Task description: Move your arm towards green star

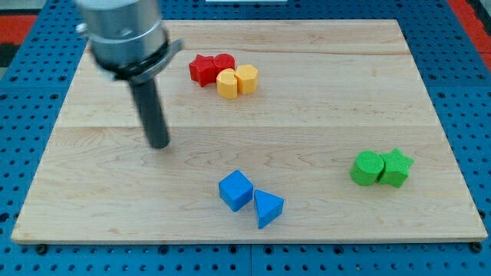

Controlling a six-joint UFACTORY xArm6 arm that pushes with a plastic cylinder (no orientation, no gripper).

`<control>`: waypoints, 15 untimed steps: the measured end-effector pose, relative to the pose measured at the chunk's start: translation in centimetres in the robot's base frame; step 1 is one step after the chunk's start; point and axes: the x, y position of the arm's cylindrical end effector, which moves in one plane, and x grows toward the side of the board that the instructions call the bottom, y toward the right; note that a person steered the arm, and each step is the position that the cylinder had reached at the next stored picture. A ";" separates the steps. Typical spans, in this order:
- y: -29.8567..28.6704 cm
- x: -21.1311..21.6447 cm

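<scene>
The green star [397, 167] lies at the view's right, touching a green round block [367, 169] on its left. My tip [159, 144] rests on the board at the view's left of centre, far to the left of the green star and slightly higher in the view. The rod rises from it to the grey arm body at the view's top left.
A red star [202, 69] and another red block [224, 63] touch two yellow blocks [228, 83] [246, 77] near the view's top centre. A blue cube [235, 190] and blue triangle [268, 208] lie at bottom centre. The wooden board [307, 123] ends at blue pegboard.
</scene>
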 end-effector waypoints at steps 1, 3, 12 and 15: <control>-0.4 8.0; 1.6 12.6; 37.2 12.1; 38.0 4.3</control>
